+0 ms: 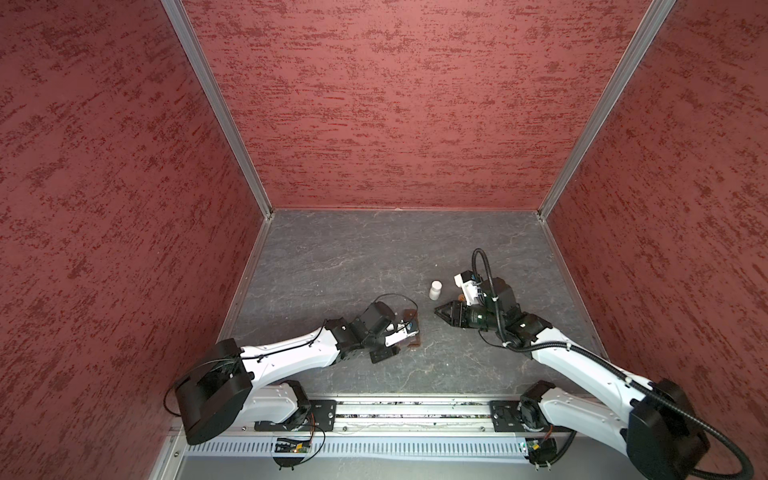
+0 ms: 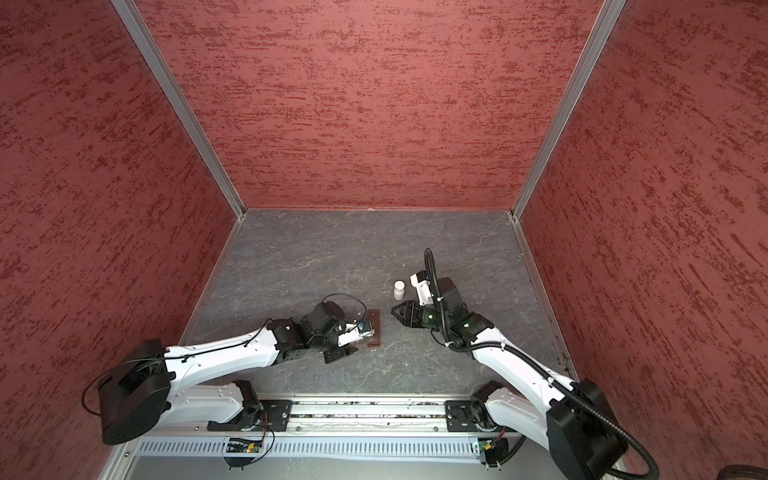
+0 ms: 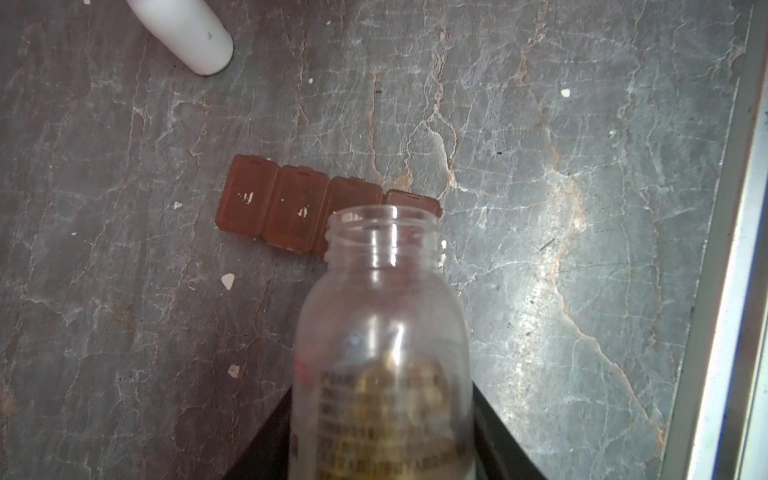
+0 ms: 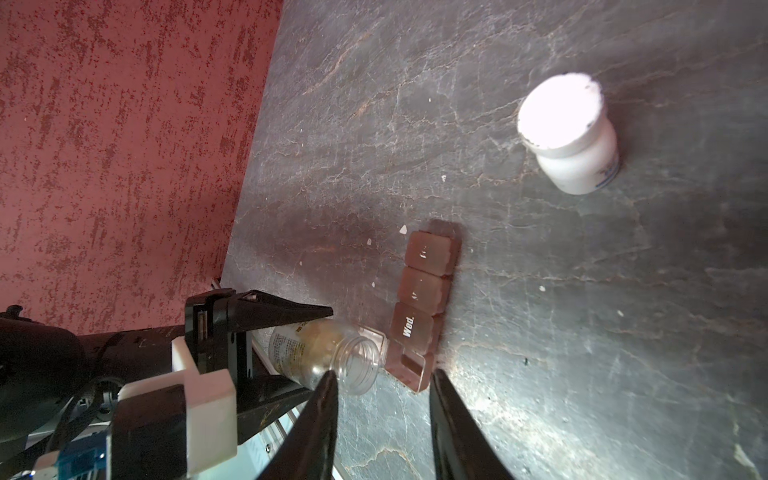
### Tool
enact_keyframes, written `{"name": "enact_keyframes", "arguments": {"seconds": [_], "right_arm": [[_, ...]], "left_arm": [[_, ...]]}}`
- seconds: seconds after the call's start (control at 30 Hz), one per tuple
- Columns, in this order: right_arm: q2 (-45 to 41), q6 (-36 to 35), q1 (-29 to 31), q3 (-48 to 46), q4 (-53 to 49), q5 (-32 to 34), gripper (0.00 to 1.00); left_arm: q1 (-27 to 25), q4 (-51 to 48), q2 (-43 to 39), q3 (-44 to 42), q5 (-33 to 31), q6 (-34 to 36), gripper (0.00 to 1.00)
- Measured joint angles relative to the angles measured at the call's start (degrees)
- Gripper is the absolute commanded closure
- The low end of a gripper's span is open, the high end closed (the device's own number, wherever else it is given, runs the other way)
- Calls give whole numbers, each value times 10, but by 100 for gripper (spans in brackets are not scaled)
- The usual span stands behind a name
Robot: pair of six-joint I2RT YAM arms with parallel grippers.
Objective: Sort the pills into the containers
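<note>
The containers are the cells of a long brown box [image 1: 411, 313] [image 2: 374, 316] [image 3: 249, 195] [image 4: 428, 253] lying flat on the table. Three lids are down, one marked "Wed.", and the end cell [image 4: 409, 365] stands open. My left gripper [image 1: 395, 340] [image 2: 353, 340] [image 3: 382, 436] is shut on a clear uncapped bottle [image 3: 382, 332] [image 4: 324, 353], tipped with its mouth at the open cell. A blurred tan heap of pills [image 3: 386, 399] [image 4: 320, 336] sits inside it. My right gripper [image 1: 438, 311] [image 2: 393, 309] [image 4: 382, 376] hovers open just short of the open cell, holding nothing.
A capped white bottle [image 1: 435, 289] [image 2: 399, 289] [image 3: 187, 29] [image 4: 569, 137] stands upright beyond the box. Tiny whitish bits [image 3: 227, 280] [image 4: 403, 229] lie on the grey table beside the box. Red walls [image 1: 124, 208] close in three sides, and a metal rail [image 1: 415, 411] runs along the front.
</note>
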Motion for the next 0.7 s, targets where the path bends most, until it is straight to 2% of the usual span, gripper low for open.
{"name": "enact_keyframes", "arguments": {"seconds": [0.7], "right_arm": [[-29, -12, 0, -29, -6, 24, 63]], "left_arm": [[0, -87, 28, 64, -2, 15, 100]]}}
